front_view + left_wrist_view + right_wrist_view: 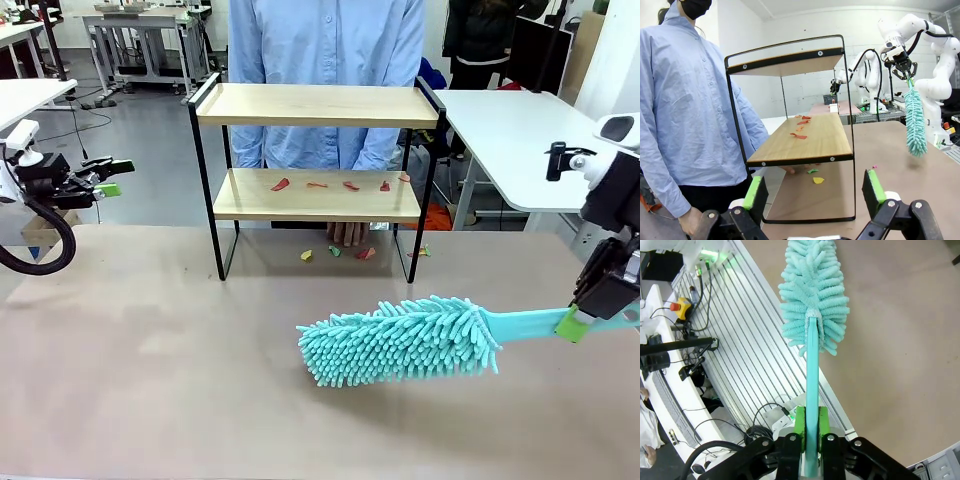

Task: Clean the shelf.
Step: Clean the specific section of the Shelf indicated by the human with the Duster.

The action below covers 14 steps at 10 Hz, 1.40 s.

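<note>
Over brown tabletop (150,380), right gripper (575,322) clamps duster (400,340) handle at a downward tilt; left gripper (114,177) hovers agape.

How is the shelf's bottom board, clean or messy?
Messy. Small red scraps lie scattered along the shelf's bottom board, and more bits sit on the table beneath it.

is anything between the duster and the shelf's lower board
Nothing visible does. Bare table lies between the duster in the right tool and the shelf; its front is open, with only thin frame legs at the sides.
</note>
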Motion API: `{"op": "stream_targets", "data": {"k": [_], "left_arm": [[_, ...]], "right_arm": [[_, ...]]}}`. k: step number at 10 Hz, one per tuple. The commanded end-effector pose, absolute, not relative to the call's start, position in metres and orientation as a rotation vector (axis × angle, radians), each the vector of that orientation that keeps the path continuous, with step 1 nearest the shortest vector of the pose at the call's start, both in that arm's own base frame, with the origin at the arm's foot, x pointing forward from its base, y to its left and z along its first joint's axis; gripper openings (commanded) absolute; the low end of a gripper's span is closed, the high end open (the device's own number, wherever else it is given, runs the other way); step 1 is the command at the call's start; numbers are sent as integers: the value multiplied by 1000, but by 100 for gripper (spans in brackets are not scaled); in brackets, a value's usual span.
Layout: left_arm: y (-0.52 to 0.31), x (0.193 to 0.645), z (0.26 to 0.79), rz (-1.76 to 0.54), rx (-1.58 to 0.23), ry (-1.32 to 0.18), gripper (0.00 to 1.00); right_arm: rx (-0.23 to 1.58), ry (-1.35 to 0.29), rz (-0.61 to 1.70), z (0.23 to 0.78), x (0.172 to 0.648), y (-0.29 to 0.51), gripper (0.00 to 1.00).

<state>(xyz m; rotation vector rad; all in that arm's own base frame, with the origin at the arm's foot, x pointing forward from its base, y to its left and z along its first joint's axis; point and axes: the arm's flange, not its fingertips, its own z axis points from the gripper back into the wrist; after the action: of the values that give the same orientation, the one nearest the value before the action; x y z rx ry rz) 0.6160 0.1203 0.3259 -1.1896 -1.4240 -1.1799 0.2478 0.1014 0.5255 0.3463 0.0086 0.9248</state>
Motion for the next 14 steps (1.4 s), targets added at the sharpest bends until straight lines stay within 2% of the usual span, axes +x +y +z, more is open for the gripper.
{"op": "stream_targets", "data": {"k": [1,3,4,7,8,10,13,14], "left_arm": [[119,614,328,-1202,-1178,-1424,100],[119,614,328,-1202,-1178,-1424,100],[119,614,328,-1202,-1178,-1424,100],[119,614,328,-1202,-1178,-1424,100],[119,614,328,-1202,-1178,-1424,100],[119,614,328,-1202,-1178,-1424,100],[119,614,328,-1202,-1178,-1424,100],[119,614,328,-1202,-1178,-1424,100]], "right_arm": [[348,-5,919,528,250,103,13],[346,9,925,526,248,101,13],[335,-39,876,525,248,114,13],[295,-247,597,522,241,187,13],[290,-272,516,515,241,213,13],[320,-317,347,493,250,264,13],[350,-325,261,458,266,317,13],[451,-342,192,460,274,315,13]]}}
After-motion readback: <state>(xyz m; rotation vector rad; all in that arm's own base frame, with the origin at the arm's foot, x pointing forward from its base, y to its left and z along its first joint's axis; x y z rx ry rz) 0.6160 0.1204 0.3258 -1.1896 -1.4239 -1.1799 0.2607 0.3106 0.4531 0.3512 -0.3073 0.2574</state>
